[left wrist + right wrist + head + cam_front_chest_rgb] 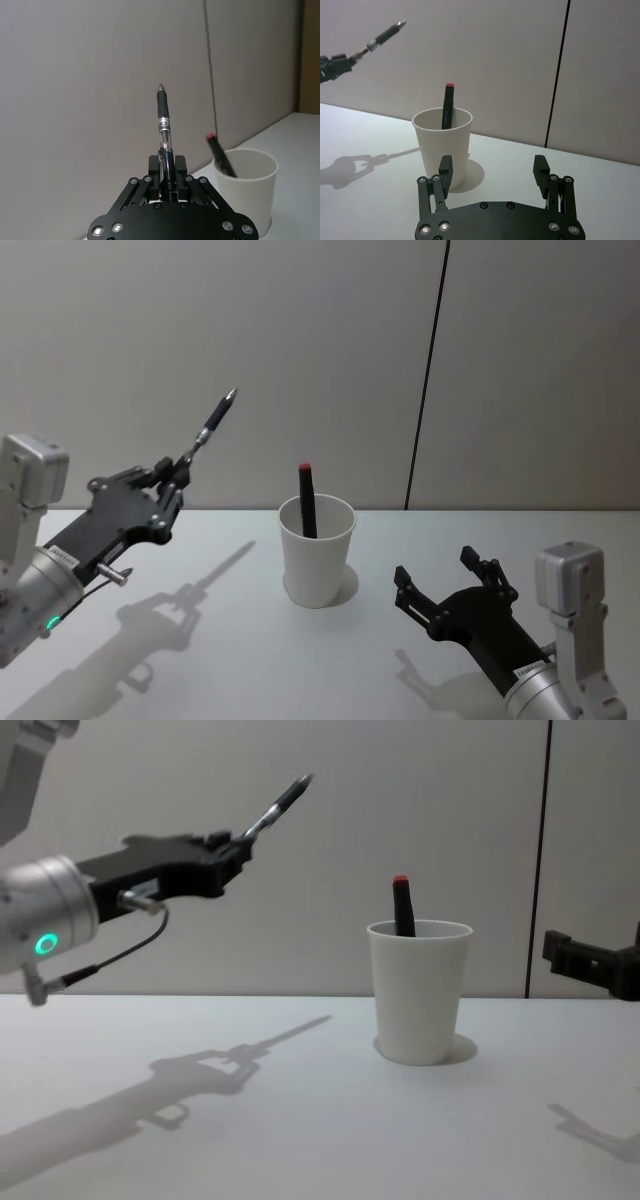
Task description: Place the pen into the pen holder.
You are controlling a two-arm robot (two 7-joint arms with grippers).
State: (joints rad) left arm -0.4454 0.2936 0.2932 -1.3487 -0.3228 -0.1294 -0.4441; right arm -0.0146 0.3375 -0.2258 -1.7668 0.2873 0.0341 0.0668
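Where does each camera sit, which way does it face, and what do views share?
Head view: high, looking down at the table; left gripper holds a pen, right gripper is open.
Chest view: low, looking across the table; grippers enter from both sides.
Left wrist view: behind the left gripper, facing the wall.
Right wrist view: behind the right gripper, facing the cup.
Shared: every view shows the cup.

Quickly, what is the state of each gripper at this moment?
Left gripper: closed, holding the pen up in the air.
Right gripper: open, holding nothing.
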